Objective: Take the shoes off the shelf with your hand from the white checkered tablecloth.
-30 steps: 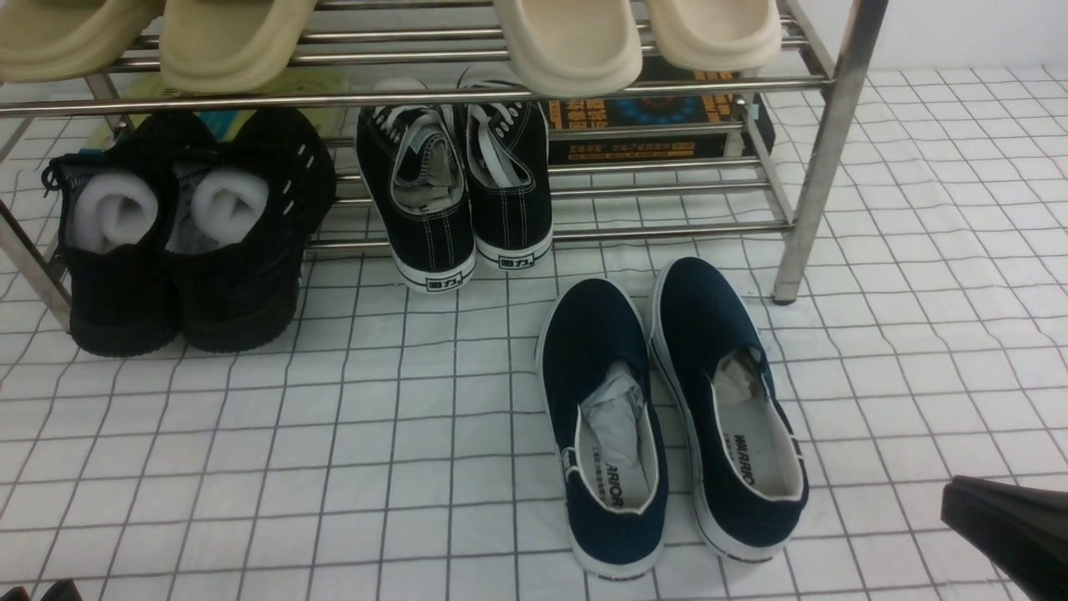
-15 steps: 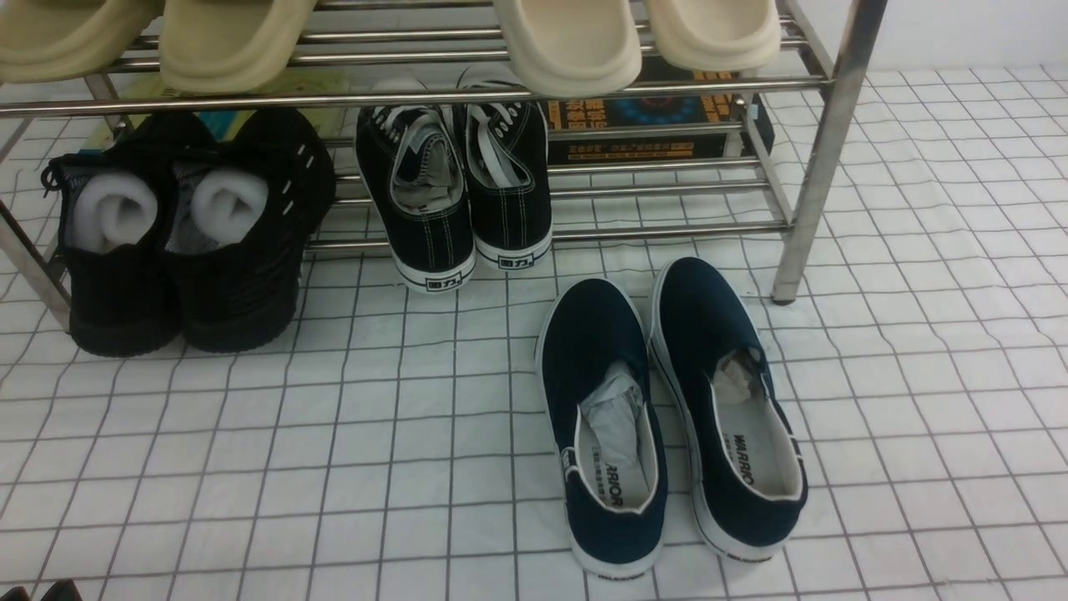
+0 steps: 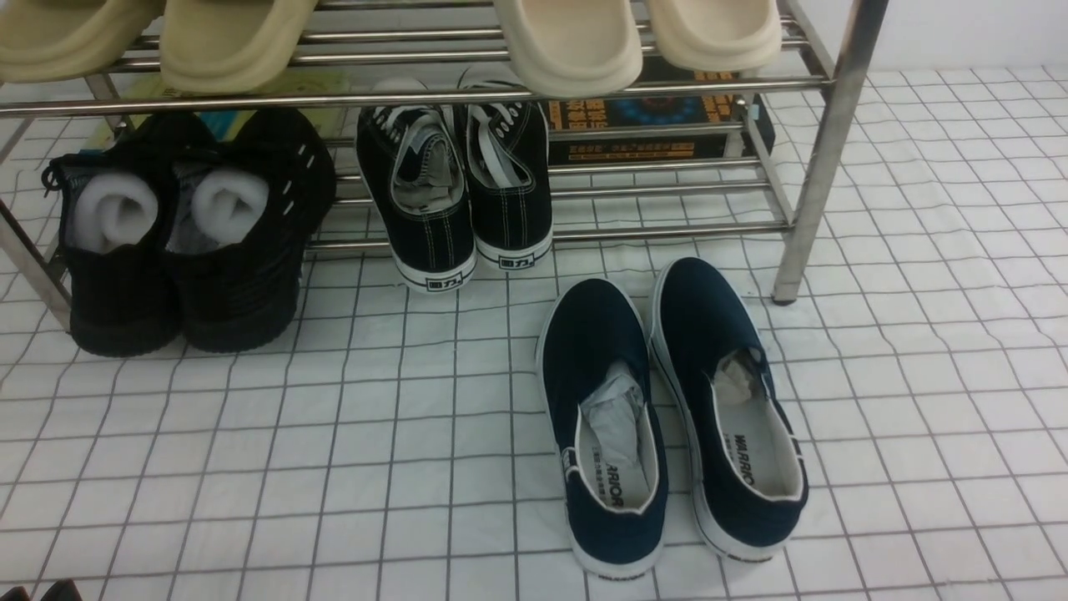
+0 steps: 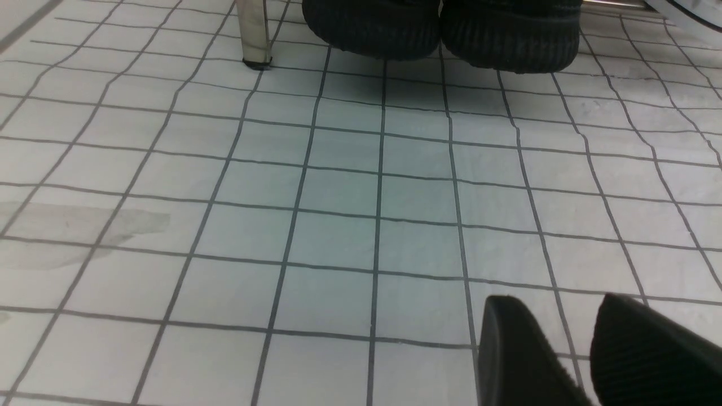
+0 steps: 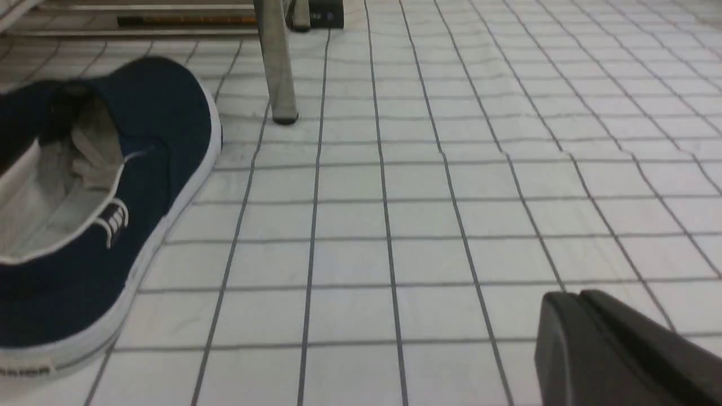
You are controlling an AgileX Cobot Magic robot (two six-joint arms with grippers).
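Navy-blue canvas slip-on shoes with white rubber soles (image 3: 596,334), both on the white cloth with a thin dark grid (image 3: 250,467), in front of the two-tier rack of shiny metal tubes (image 3: 822,167).
Front view: whole pair, side by side, crumpled paper inside, "WARRIOR" lettering on insoles; black lace-up sneakers with white stitching (image 3: 430,204) and all-black shoes with white foam rolls (image 3: 234,275) on the lower tier, cream clogs (image 3: 576,42) above. Right wrist view: only one slip-on, in part, near a rack leg; right tool (image 5: 578,349), black, jaws together, clenched on nothing visible; front view lacks this tool. Left wrist view: dark soles of the all-black shoes, a rack leg, and left tool (image 4: 586,349), black, jaws slightly parted, released, over bare cloth.
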